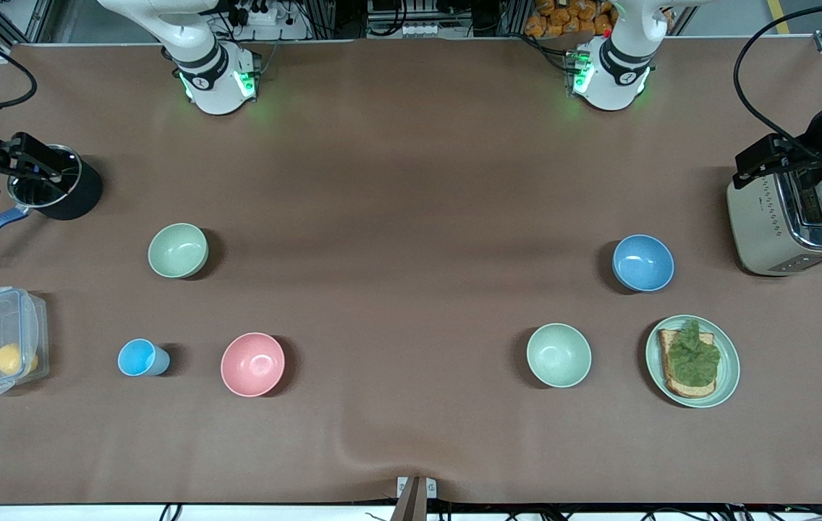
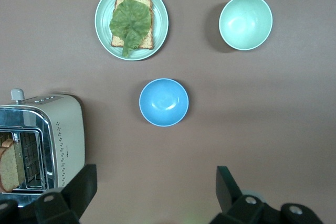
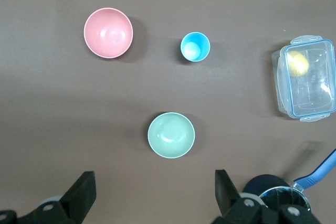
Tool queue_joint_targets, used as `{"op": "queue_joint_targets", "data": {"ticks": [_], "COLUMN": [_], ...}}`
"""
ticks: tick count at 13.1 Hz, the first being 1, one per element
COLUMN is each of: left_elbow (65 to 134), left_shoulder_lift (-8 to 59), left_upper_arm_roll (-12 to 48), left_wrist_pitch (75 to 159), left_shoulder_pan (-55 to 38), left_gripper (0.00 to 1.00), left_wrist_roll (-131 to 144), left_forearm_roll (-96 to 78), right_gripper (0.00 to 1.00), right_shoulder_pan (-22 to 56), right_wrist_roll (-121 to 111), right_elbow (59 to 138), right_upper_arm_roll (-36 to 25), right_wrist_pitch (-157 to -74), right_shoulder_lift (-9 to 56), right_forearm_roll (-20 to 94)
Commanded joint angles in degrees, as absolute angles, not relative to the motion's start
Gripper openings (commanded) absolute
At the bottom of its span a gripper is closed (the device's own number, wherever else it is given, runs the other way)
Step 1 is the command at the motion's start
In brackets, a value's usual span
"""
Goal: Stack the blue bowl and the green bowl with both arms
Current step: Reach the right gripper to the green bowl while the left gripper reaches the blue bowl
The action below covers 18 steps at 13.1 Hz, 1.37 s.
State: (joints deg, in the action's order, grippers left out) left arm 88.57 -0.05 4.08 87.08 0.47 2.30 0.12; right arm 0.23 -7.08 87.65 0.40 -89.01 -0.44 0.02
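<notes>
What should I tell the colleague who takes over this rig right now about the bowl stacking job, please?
Left gripper: open, empty, over the toaster.
Right gripper: open, empty, over the black pot.
Blue bowl: alone on the table toward the left arm's end.
Green bowl: alone toward the right arm's end.
Done: nothing.
Left: lift both bowls and stack them.

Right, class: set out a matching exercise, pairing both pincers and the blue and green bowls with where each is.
1 left pincer
2 right pincer
3 blue bowl
4 green bowl

A on the table near the pink bowl
B open, above the toaster
C on the table near the bread plate
D open, above the black pot

Pairs: 1-B, 2-D, 3-C, 4-A
</notes>
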Motion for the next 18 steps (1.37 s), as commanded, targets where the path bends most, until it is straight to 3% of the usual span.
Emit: {"op": "queue_joint_targets", "data": {"ticks": [1,5,11,15,18], "left_elbow": [89.12,89.21,92.36,109.64,115.83], "left_shoulder_lift": [-0.88,1.75,15.71,15.56,16.25], "left_upper_arm_roll": [3.96,3.51,3.34,3.34,3.52], "left_wrist_pitch": [87.28,87.36,96.83,115.61,123.04], "left_shoulder_pan": [0.26,3.06,6.33,7.12,8.70], "left_gripper": [1.00,1.00,1.00,1.00,1.00], "left_wrist_roll": [2.29,1.14,0.79,0.79,0.79], "left_forearm_roll": [1.41,1.23,1.84,2.11,2.11], "right_gripper": [1.00,1.00,1.00,1.00,1.00], "right_shoulder_pan": [-1.32,-1.32,-1.49,-2.19,-3.87], "right_wrist_roll": [-7.56,-7.56,-8.26,-8.26,-12.45], "right_elbow": [86.84,86.92,87.10,88.06,90.34], "right_upper_arm_roll": [1.58,1.58,1.49,1.41,1.41], "right_wrist_pitch": [-88.77,-88.77,-88.51,-88.33,-89.29], "right_shoulder_lift": [-0.09,-0.09,2.89,5.36,6.86], "right_forearm_roll": [-0.88,-0.88,-0.79,-0.53,-0.09]}}
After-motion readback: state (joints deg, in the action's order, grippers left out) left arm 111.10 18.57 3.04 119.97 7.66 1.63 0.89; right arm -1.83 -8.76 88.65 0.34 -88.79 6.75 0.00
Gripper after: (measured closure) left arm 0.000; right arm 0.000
